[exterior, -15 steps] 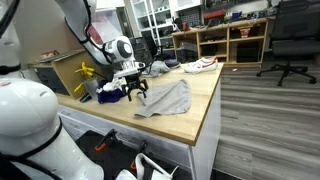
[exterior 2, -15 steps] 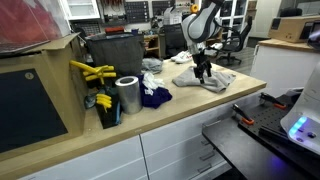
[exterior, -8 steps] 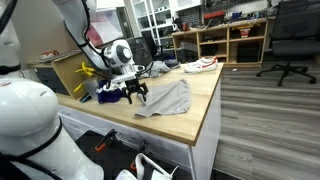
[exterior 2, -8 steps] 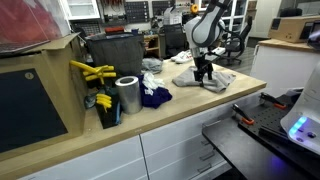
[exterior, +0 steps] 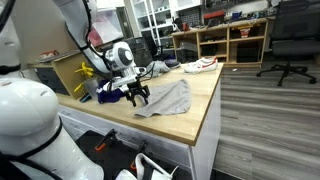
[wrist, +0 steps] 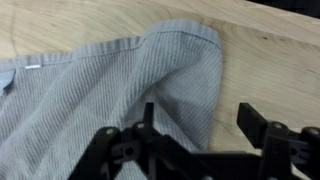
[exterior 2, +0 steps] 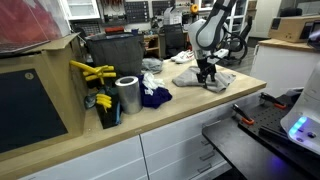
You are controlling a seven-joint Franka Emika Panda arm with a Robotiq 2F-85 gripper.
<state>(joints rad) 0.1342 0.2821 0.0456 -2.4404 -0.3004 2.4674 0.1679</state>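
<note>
On the wooden worktop [exterior: 195, 122], 1 grey cloth [exterior: 167, 97] lies spread out. The gripper [wrist: 197, 118] hangs over its corner, jaws wide apart, holding nothing. I'd judge this the approach to a grasp; next calls for lowering onto the fabric edge before closing.

light: bright, even indoor | shadows: soft | wrist: claw [wrist: 196, 118] blurred

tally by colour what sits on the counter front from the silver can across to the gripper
silver: 1, the can
dark blue: 1, the bunched cloth
grey: 1, the flat cloth under the open gripper
total: 3
</note>
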